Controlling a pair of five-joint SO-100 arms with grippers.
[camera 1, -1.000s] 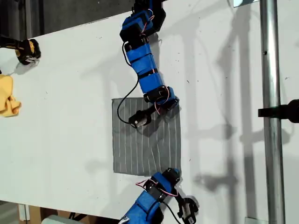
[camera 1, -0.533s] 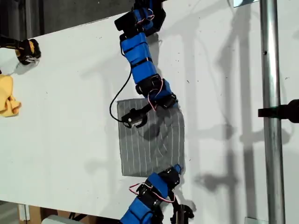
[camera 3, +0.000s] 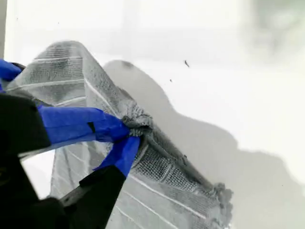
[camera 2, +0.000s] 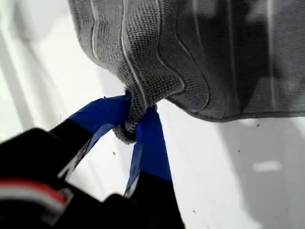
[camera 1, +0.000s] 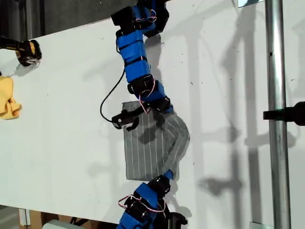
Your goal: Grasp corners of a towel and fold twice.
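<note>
The grey striped towel [camera 1: 147, 148] lies on the white table [camera 1: 66, 133], and its edge at the exterior view's right is raised and curled inward. My first gripper [camera 2: 138, 119] is shut on a bunched corner of the towel [camera 2: 200, 57]. My second gripper [camera 3: 131, 129] is shut on another corner, with the towel [camera 3: 162, 191] sloping away from it to the table. In the exterior view one blue arm [camera 1: 136, 71] reaches in from the top to the towel's upper corner. Another blue arm [camera 1: 145, 202] comes from the bottom to the lower corner. The wrist views do not tell which arm is which.
A small yellow cloth [camera 1: 8, 102] lies at the exterior view's left edge, with a black and yellow object [camera 1: 26, 50] above it. A metal pole [camera 1: 276, 114] with a black clamp [camera 1: 288, 114] runs down the exterior view's right. The table's front edge [camera 1: 71, 217] is near the lower arm.
Both arms have swung toward the exterior view's left, lifting the towel's right edge and pulling it inward. The flat towel now bulges and curls along that side.
</note>
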